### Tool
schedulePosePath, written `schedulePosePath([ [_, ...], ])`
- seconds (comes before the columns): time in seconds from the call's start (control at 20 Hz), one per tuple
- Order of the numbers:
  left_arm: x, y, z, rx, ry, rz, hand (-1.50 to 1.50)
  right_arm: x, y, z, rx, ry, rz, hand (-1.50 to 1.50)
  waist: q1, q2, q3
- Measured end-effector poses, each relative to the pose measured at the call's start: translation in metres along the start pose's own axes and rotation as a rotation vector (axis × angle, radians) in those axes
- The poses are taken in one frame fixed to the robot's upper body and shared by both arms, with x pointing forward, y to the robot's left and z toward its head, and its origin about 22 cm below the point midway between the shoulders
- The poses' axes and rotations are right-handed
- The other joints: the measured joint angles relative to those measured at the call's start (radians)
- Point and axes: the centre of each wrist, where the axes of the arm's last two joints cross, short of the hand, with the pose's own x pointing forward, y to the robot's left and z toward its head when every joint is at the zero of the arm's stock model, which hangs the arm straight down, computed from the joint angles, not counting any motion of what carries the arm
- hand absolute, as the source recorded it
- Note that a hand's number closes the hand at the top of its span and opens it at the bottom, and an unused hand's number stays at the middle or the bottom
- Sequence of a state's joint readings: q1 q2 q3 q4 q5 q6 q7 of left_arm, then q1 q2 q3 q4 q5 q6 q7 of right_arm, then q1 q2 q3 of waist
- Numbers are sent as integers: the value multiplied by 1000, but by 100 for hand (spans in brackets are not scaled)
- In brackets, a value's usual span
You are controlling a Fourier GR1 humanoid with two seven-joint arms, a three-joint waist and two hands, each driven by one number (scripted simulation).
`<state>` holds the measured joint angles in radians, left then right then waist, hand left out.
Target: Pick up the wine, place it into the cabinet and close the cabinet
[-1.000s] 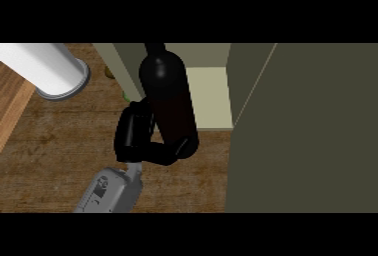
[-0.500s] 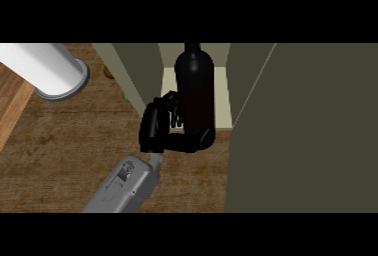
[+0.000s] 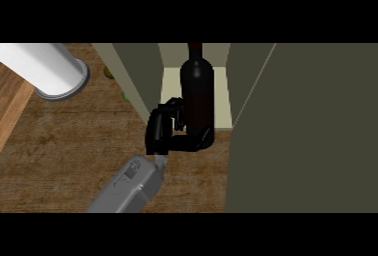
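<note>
Brown wood-grain counter top (image 3: 66,145) fills the lower left, with a pale olive cabinet (image 3: 140,75) rising ahead of the hand and its big dark olive door (image 3: 310,130) standing open on the hand's right. One hand shows only: the black hand (image 3: 164,131) on a grey forearm (image 3: 129,187), coming up from the lower edge; by the rig line's layout it reads as the robot's left, though with no second hand in view that is a judgement. Its fingers and thumb are curled round the lower body of the dark, tall glass wine bottle (image 3: 198,82), so it is clamped on the bottle. Bottle sits just ahead-right of the palm, upright-ish, neck pointing away, body already over the cream cabinet shelf (image 3: 171,85) between the two side walls. Off to the hand's far left, a white cylindrical post with a grey base ring (image 3: 44,70), well apart. Right hand not in view. Step in hand looks like setting the bottle inside; closing the door not yet done. Risks: bottle base may catch the shelf's front lip if it goes in low; knuckles sit just beside the left wall and could scrape it; releasing while the bottle is tilted could tip it; door swing could later clip the bottle if it rests too near the opening.
</note>
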<state>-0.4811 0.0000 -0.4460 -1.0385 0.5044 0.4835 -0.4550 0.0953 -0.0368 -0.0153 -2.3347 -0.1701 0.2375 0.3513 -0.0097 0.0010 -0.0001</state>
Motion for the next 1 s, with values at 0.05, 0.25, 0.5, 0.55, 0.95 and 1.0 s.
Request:
schedulePosePath([
  [0.05,-4,5,-2,2,4,3,150,0,-2,0,0,1,1,-150,0,0,0],
  [0.25,-22,14,-4,14,27,1,150,-6,-1,0,2,10,-3,-150,-2,1,0],
  [0.5,-28,16,-4,34,40,44,150,-3,-3,0,1,8,-4,-150,-2,1,0],
  [0.55,-30,17,-4,38,39,57,150,-4,-5,-2,0,9,-3,-150,-3,1,0],
  [0.95,-40,24,-18,31,49,115,150,-10,-8,-5,-4,8,-18,-150,-7,2,0],
  [1.0,-41,22,-18,26,53,114,150,-9,-6,-5,1,7,-17,-150,-8,2,0],
])
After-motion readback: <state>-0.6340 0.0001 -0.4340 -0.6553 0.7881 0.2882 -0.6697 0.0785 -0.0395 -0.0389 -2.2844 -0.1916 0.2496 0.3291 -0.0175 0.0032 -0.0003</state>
